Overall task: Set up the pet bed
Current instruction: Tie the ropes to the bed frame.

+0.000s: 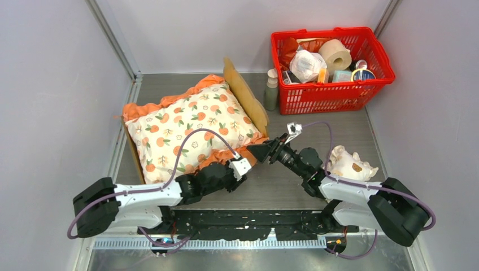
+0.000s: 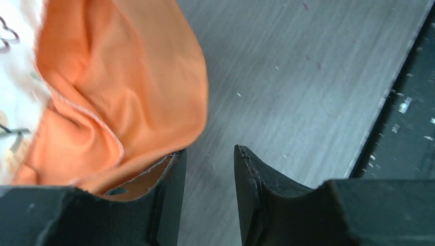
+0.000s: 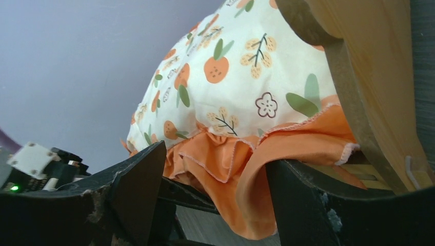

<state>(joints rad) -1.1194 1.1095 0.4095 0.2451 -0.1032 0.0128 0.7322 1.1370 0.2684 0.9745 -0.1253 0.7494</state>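
The pet bed lies at the left middle of the table, its light-wood headboard toward the basket. A cream orange-print cushion with orange ruffles covers its base. My left gripper is at the cushion's near right corner. In the left wrist view it stands open over bare table, with the ruffle draped against the outside of one finger. My right gripper faces the same corner from the right. It is open, and the orange ruffle hangs loose between its fingers.
A small cream plush toy with brown spots lies to the right of the right arm. A red basket full of household items stands at the back right, with a small bottle beside it. Grey walls close in both sides.
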